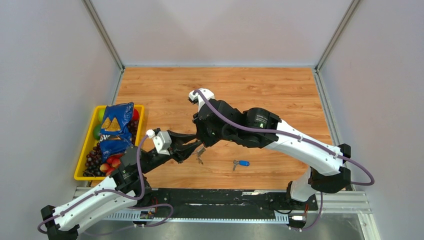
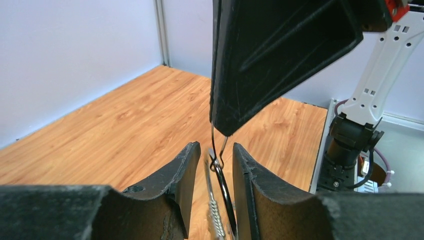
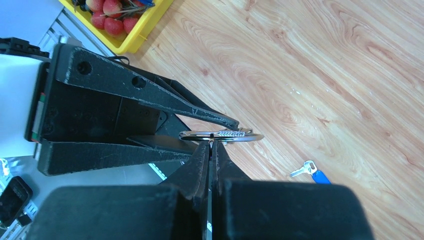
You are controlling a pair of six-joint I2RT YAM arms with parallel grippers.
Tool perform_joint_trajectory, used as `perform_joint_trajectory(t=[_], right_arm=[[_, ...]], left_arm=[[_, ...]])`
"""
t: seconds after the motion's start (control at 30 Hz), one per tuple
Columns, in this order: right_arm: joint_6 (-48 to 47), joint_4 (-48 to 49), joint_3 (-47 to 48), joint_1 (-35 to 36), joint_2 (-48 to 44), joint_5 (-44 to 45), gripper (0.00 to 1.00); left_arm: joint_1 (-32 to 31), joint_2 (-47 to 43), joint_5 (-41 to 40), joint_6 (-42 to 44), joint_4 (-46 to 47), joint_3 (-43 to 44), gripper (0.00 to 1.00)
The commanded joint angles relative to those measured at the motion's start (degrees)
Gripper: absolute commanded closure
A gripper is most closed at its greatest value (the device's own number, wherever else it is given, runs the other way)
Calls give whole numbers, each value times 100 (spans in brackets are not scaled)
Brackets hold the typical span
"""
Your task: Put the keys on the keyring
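Note:
The silver keyring [image 3: 250, 136] hangs above the table, edge-on between the fingers of my left gripper [image 2: 216, 150]. These stand partly closed around it; the contact lies lower down, hidden. A small silver key [image 1: 200, 157] dangles under the keyring [image 1: 200, 151]. My right gripper [image 3: 211, 146] comes from above, shut, its tip touching the keyring [image 2: 215, 212]. A blue-headed key [image 1: 242, 163] lies on the wood to the right, apart from both grippers.
A yellow bin [image 1: 82, 160] at the left table edge holds a blue snack bag [image 1: 116, 125], grapes and small red apples. Grey walls close the table on three sides. The right arm's base [image 2: 350, 150] stands far behind and to the right of the keyring in the left wrist view.

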Motion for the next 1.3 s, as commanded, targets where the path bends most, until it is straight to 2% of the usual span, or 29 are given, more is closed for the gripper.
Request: perform_joint_trajectory(t=[0.0,0.47,0.73,1.27], right_arm=[[191,-12,429,-38,54,1,100],[130,-90,569,-38,222,-71,100],[128,-83,608,-39,202,-71,100],[116,-48,605,-39,187,-73,100]], left_arm=[[-11,-138,-37,198,332,-111,60],[-10,-253,-70,250,409,-136,64],[-11,-253,-45,261,390,-157,69],[-10,-229,-96,270,358,-194,66]])
